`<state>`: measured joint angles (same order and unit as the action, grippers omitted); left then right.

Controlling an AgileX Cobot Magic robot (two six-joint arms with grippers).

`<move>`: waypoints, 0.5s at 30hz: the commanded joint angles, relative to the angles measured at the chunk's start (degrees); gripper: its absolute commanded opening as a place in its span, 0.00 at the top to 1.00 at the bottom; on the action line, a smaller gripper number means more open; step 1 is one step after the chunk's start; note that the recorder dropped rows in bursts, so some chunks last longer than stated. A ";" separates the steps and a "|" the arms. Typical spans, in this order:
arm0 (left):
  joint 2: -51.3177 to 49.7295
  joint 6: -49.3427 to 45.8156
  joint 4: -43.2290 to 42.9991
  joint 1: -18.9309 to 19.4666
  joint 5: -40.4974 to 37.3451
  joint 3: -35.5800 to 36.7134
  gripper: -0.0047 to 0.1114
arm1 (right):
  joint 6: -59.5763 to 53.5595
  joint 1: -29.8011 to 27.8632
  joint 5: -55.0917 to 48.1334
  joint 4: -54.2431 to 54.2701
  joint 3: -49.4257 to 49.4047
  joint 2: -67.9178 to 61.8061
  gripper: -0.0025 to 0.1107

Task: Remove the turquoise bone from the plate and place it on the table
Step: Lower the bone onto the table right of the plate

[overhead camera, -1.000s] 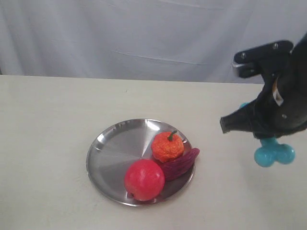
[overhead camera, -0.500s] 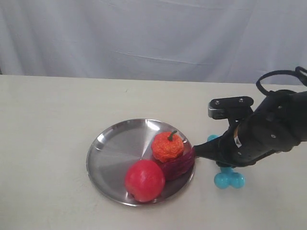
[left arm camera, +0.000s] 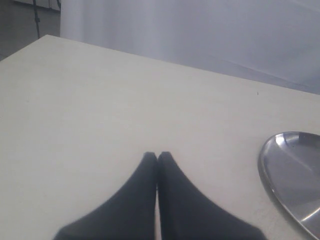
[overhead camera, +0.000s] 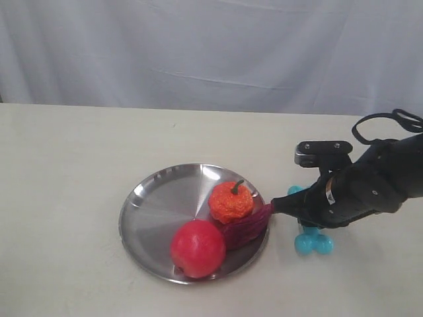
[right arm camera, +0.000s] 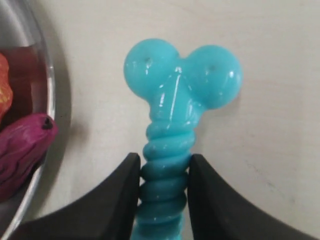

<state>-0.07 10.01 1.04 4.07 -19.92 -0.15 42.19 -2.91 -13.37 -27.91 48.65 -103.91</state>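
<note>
**One step left: bone off the plate, not yet let go**

Most of the job looks done. The turquoise bone (right arm camera: 172,125) is clear of the plate (overhead camera: 152,205) and sits low over the bare desk (overhead camera: 66,165), just beside the plate's right-hand rim in the exterior view. Its two-lobed end points away from the wrist. The shadow under those lobes is tight, so you can judge it to be resting on the desk or a hair above it; the pictures don't settle which.

On the plate you have three other toys: a red ball-like fruit (overhead camera: 198,247), an orange pumpkin-like piece (overhead camera: 230,201) and a purple piece (overhead camera: 248,226) whose tip pokes over the rim toward the bone. None of them touches the bone.

Your right hand (right arm camera: 165,165) is grasping the bone by its ribbed shaft. Its two black fingers (right arm camera: 112,200) are parted only as wide as the shaft and press on it from both sides, with the lobes free ahead of them.

Your left hand (left arm camera: 158,157) is clenched on nothing, its tips pressed together. It hangs over bare desk, well apart from the plate's edge that shows at the side of its view.

What remains, as far as you can tell: confirm contact with the desk, let the right hand go, and lift away without nudging the purple piece or the rim.
</note>
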 commanded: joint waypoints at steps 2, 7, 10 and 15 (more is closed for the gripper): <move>0.07 0.11 0.19 -0.30 0.31 0.15 0.96 | -0.29 -0.35 1.31 -0.69 0.03 -0.52 0.98; 0.07 0.11 0.19 -0.30 0.31 0.15 0.96 | 0.18 -0.23 1.31 -0.57 0.03 -1.25 0.98; 0.07 0.11 0.19 -0.30 0.31 0.15 0.96 | 0.18 -0.23 1.13 -0.46 0.03 -1.35 0.98; 0.07 0.11 0.19 -0.30 0.31 0.15 0.96 | 0.18 -0.23 1.02 -0.46 0.03 -1.86 0.98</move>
<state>-0.07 10.01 1.04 4.07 -19.92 -0.15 42.19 -2.91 -12.69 -27.90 48.65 -105.52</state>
